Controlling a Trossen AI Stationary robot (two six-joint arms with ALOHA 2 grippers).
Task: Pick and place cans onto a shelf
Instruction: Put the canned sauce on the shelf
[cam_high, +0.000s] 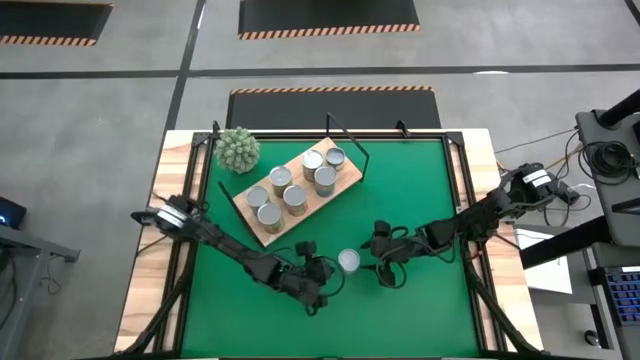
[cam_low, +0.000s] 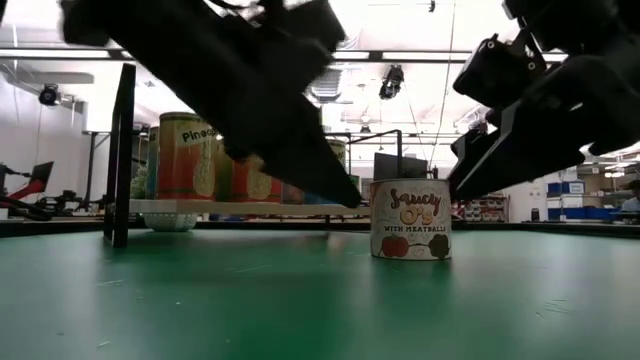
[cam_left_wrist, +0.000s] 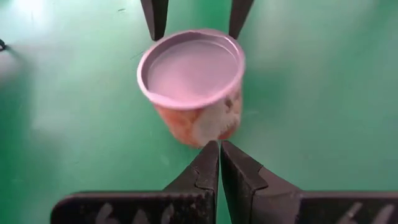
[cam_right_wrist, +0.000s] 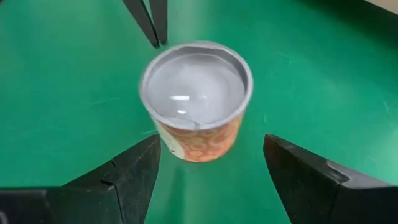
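Your desk (cam_high: 170, 300) is light wood with a green mat (cam_high: 420, 190) covering its middle. On the mat you have the shelf (cam_high: 345, 182), a wood-grain board lying at an angle, with seven cans (cam_high: 294, 199) standing on it in two rows. A spiky green plant (cam_high: 238, 149) sits just beside the shelf's left corner. One lone can (cam_high: 348, 261) stands upright on the bare mat, well apart from the shelf.

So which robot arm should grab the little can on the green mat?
Probably the right. The right gripper has its fingers spread wide, facing the can. The left gripper is just as near, but its fingers are pressed together, so it would have to open first.
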